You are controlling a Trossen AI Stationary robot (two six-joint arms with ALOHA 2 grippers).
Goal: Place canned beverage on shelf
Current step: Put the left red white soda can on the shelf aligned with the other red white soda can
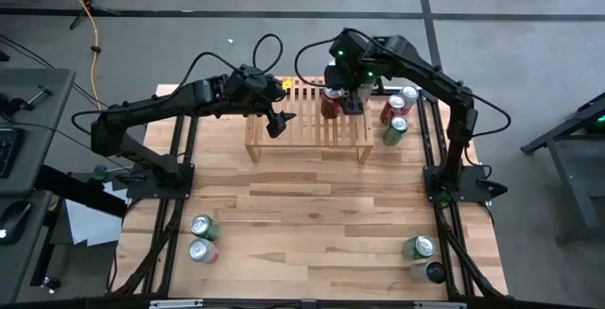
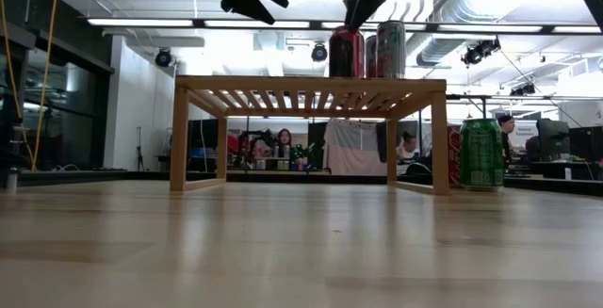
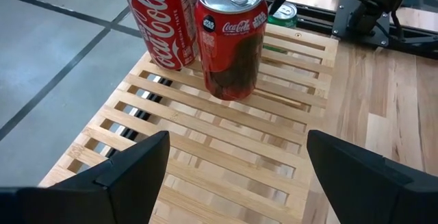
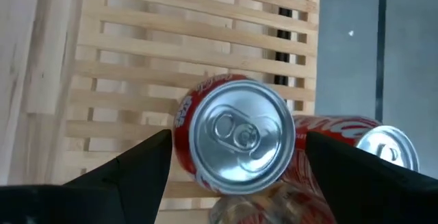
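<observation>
The shelf stands at the desk's far edge, long axis running left to right. Two red cans and a silvery one stand upright on its slats toward the right half; the left half of the slats is free. The right jaws hang directly above the nearer red can, apart, not touching it. The left jaws hover apart over the shelf's left part. Further cans stand on the desk beside the shelf's right end.
</observation>
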